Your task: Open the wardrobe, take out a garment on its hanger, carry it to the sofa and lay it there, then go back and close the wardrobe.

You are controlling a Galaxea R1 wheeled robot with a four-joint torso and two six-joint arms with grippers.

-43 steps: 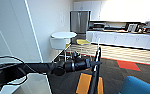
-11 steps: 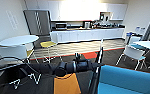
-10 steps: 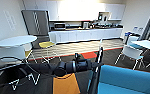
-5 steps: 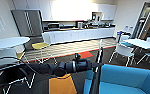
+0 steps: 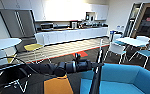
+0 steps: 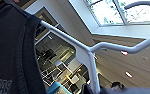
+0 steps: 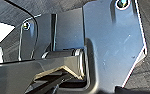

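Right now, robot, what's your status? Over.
Left arm stretched forward, carrying hanger with black shirt. Blue sofa close ahead on the right. White chairs and table beyond it.

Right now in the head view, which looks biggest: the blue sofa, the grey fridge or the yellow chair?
1. Sofa, though it is nearest the camera.
2. Fridge.
3. Yellow chair.

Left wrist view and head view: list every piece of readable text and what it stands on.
None can be read.
Black shirt: pale lettering near its lower edge, too blurred to read.
Red sign behind the glass door, head view: too blurred to read.
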